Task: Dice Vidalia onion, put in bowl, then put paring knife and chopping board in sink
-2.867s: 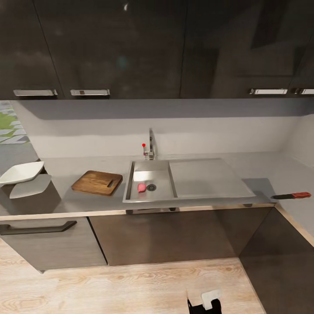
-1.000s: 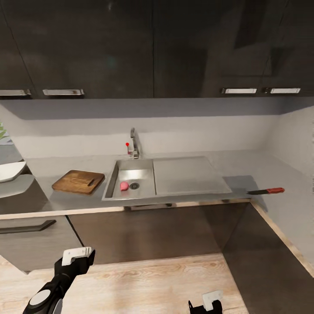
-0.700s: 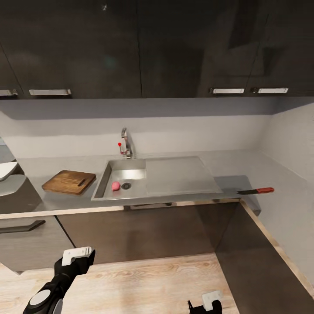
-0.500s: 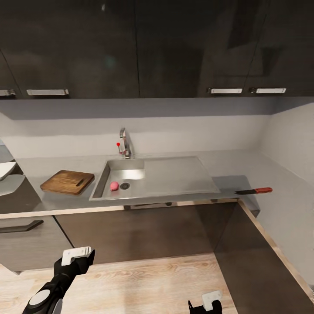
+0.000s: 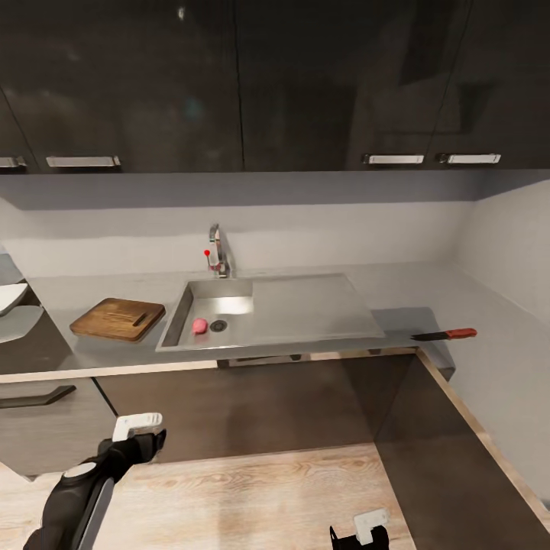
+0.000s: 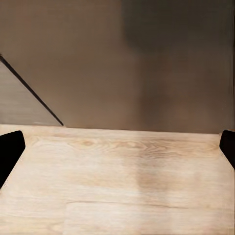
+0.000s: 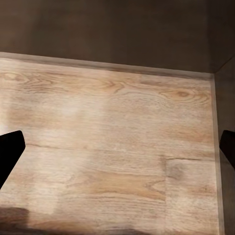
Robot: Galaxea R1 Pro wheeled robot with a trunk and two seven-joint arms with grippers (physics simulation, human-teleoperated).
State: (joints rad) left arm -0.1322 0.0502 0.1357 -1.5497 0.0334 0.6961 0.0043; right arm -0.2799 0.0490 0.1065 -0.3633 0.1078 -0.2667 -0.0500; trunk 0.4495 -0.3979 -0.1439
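left gripper: low over the wood floor, arm angled up toward the cabinets, fingers spread, empty | right gripper: low, spread, empty | Vidalia onion: in sink by drain | chopping board: on countertop left of sink | paring knife: right.

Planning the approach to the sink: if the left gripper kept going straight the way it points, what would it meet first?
Probably the wooden floor, near the foot of the dark cabinet front; the left gripper is open and empty, and depth is uncertain.
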